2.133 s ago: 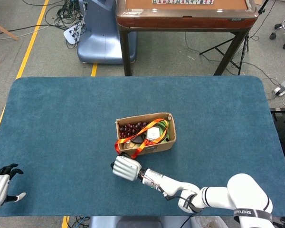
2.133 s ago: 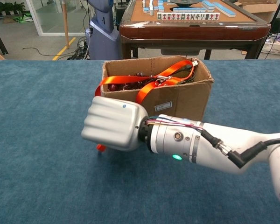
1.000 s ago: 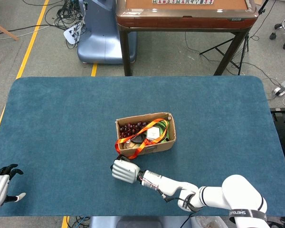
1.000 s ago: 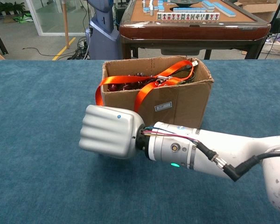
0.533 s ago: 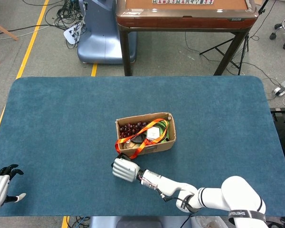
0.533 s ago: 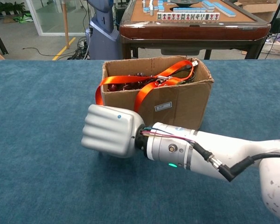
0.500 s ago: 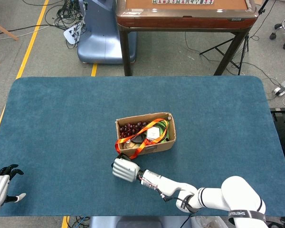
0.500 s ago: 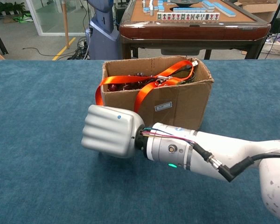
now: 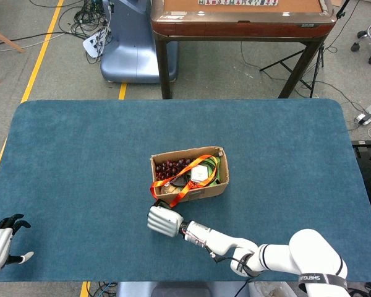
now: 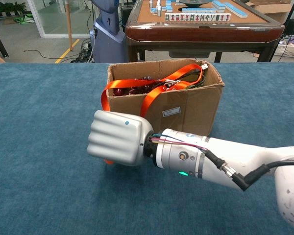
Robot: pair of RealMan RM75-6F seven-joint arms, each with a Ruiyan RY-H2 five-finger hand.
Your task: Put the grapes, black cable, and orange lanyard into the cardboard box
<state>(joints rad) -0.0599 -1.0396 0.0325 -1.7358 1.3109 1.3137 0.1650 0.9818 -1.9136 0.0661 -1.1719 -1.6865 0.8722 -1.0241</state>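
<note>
Right robot hand [image 10: 118, 137] fisted, seemingly gripping orange lanyard [image 10: 152, 98] end outside brown cardboard box [image 10: 186, 105]. Left robot hand [image 9: 0, 244] spread, idle. Next: lift strap end into box.

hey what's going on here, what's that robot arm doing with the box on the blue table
The robot is packing a cardboard box on the table. The grapes and black cable are already inside. The orange lanyard is only partly in, with loops draped over the box's front wall. The right hand is curled just in front of the box, where the lanyard hangs down; whether it grips the lanyard's end cannot be seen. The left hand rests open at the table's near left corner.
</note>
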